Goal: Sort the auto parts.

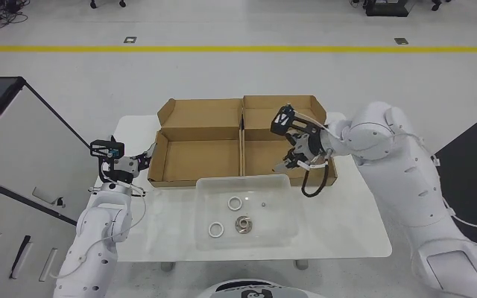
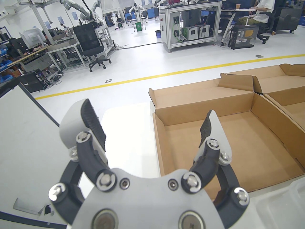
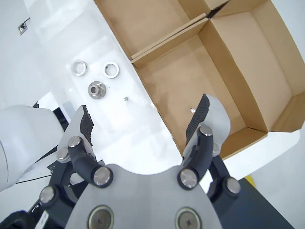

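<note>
A clear plastic tray (image 1: 203, 183) at the table's front holds two metal rings (image 1: 235, 202) (image 1: 216, 229), a flanged hub (image 1: 243, 223) and a tiny bolt (image 1: 263, 201). The right wrist view shows the same rings (image 3: 79, 67) (image 3: 111, 69), hub (image 3: 96, 90) and bolt (image 3: 125, 99). Another small bolt (image 3: 192, 110) lies in the right cardboard box (image 1: 268, 153). My right gripper (image 1: 294, 158) (image 3: 144, 101) hangs open over that box's front wall, holding nothing. My left gripper (image 1: 145, 160) (image 2: 148, 107) is open beside the left box (image 1: 197, 160) (image 2: 214, 139).
The two open cardboard boxes stand side by side behind the tray, flaps raised at the back. The left box looks empty inside. Bare white tabletop lies right of the right box and in front of the tray. A slanted white panel (image 1: 37, 141) stands left of the table.
</note>
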Available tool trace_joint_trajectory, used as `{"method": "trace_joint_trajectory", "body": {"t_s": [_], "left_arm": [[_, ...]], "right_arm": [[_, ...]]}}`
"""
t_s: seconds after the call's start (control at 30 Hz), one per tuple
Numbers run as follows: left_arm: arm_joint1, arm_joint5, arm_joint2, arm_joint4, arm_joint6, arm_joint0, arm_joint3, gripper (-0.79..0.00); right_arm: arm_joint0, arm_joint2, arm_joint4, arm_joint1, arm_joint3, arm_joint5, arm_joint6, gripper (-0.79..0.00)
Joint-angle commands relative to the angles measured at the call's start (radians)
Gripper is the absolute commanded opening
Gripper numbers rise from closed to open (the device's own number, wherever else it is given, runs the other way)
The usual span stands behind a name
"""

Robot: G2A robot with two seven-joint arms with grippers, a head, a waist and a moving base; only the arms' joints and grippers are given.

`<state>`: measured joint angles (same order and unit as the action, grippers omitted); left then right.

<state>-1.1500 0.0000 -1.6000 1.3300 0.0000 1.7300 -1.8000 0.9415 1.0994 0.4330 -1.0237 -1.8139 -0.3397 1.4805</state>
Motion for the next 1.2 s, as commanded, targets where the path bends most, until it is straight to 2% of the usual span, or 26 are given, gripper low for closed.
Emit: {"method": "trace_joint_trajectory", "body": {"t_s": [0.0,0.2,0.57,0.7,0.9,1.17], "left_arm": [[0.000,0.000,0.000,0.000,0.000,0.000,0.000,0.000],[0.000,0.000,0.000,0.000,0.000,0.000,0.000,0.000],[0.000,0.000,0.000,0.000,0.000,0.000,0.000,0.000],[0.000,0.000,0.000,0.000,0.000,0.000,0.000,0.000],[0.000,0.000,0.000,0.000,0.000,0.000,0.000,0.000],[0.000,0.000,0.000,0.000,0.000,0.000,0.000,0.000]], "right_arm": [[-0.017,-0.031,-0.015,0.014,-0.029,0.022,0.022,0.000],[-0.079,-0.121,-0.068,0.050,-0.065,0.052,0.052,0.000],[-0.079,-0.121,-0.068,0.050,-0.065,0.052,0.052,0.000],[-0.070,-0.159,-0.042,0.049,-0.122,0.059,0.055,0.000],[-0.132,-0.321,0.025,0.057,-0.128,0.082,0.055,0.000],[-0.260,-0.538,-0.017,0.064,-0.065,0.121,0.055,0.000]]}}
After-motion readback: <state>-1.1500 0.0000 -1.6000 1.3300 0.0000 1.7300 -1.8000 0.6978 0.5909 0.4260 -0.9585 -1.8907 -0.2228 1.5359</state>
